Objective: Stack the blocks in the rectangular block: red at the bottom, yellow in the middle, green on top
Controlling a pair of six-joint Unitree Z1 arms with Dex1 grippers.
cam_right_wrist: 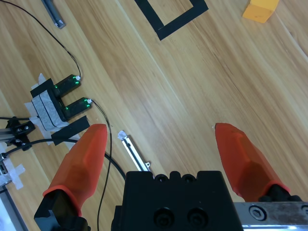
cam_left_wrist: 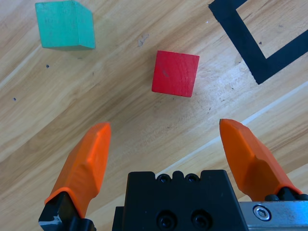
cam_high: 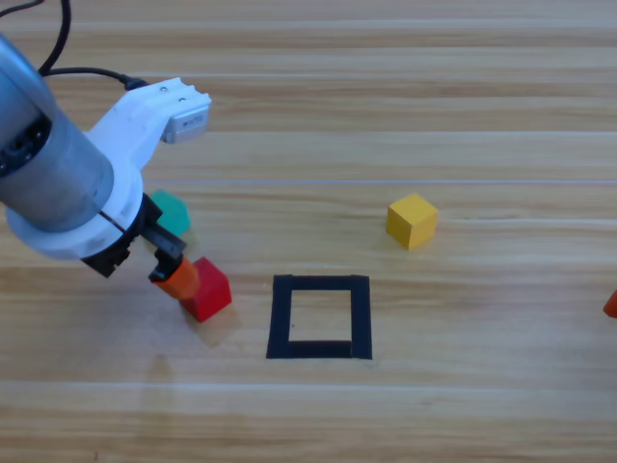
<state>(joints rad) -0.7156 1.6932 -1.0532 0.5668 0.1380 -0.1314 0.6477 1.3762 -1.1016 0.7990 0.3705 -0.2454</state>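
The red cube (cam_high: 205,287) lies on the wood just left of the black tape rectangle (cam_high: 282,316). My left gripper (cam_high: 169,270) hangs over the cube's left side, with one orange fingertip touching or overlapping its edge. In the left wrist view the gripper (cam_left_wrist: 164,127) is open, the red cube (cam_left_wrist: 175,73) ahead of the jaws and not between them. The green cube (cam_high: 172,210) sits behind the gripper, partly hidden by the arm, and shows as the green cube (cam_left_wrist: 65,25). The yellow cube (cam_high: 412,220) lies right of and beyond the rectangle. My right gripper (cam_high: 611,305) waits at the right edge, open (cam_right_wrist: 161,129).
The tape rectangle (cam_left_wrist: 239,36) holds only bare wood. The right wrist view shows black cables and a taped device with green lights (cam_right_wrist: 57,101), with the tape rectangle (cam_right_wrist: 183,20) and yellow cube (cam_right_wrist: 261,9) farther off.
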